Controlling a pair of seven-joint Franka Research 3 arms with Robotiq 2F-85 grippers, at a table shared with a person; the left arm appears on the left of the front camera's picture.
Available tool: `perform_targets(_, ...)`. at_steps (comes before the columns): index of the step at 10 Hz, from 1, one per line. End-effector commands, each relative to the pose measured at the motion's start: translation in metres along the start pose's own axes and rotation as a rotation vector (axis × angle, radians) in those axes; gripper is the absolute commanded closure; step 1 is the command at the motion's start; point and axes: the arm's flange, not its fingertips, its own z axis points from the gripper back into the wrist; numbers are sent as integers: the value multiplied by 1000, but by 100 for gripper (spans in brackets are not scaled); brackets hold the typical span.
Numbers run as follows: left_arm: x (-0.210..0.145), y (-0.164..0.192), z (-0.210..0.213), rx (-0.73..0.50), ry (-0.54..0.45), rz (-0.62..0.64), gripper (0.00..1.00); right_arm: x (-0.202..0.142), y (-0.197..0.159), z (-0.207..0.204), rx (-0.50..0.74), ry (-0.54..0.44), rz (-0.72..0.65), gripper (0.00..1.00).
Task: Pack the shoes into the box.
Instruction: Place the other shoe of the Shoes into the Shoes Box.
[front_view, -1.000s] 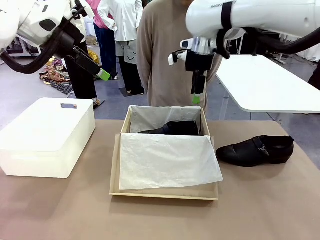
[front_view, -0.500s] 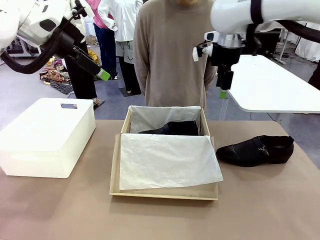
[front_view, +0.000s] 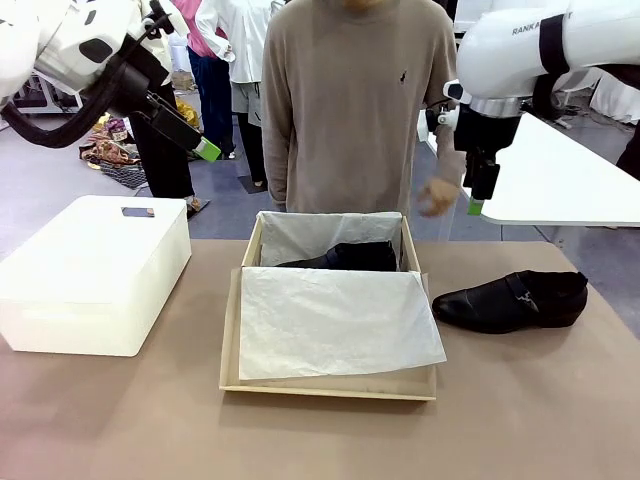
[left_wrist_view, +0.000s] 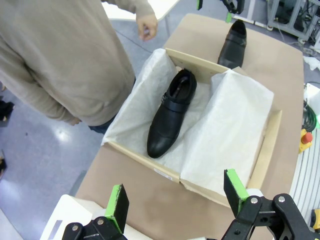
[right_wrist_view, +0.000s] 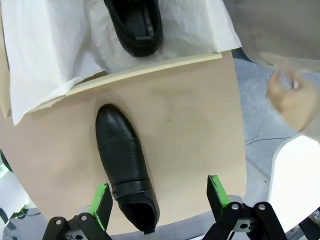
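One glossy black shoe (front_view: 345, 257) lies inside the tan cardboard box (front_view: 330, 385), at its far end, on top of a sheet of white tissue paper (front_view: 335, 320). The other shoe (front_view: 512, 300) rests on the table to the right of the box. My right gripper (front_view: 475, 203) hangs open and empty, high above the loose shoe. From its wrist I see the loose shoe (right_wrist_view: 122, 160) below, between the open fingers of the gripper (right_wrist_view: 160, 197). My left gripper (front_view: 205, 148) is raised at the far left, open; its wrist view shows the boxed shoe (left_wrist_view: 170, 117) ahead.
A white plastic bin (front_view: 95, 270) stands left of the box. A person in a beige sweater (front_view: 345, 110) stands behind the box, one hand (front_view: 437, 197) close to my right gripper. A white table (front_view: 545, 170) is at the back right.
My right arm has swung to the right, from over the back of the box to above the loose shoe. The person's hand has come into view. The left arm is still.
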Motion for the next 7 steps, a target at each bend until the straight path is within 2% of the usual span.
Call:
perform_targets(1, -1, 2, 1, -18, -20, -12, 0, -8, 4, -6, 11, -41, 6, 0)
perform_targets(2, -1, 2, 1, -18, -20, -12, 0, 0, 0, 0, 0, 0, 0, 0)
perform_targets(7, -1, 2, 1, -18, -20, -12, 0, 0, 0, 0, 0, 0, 0, 0)
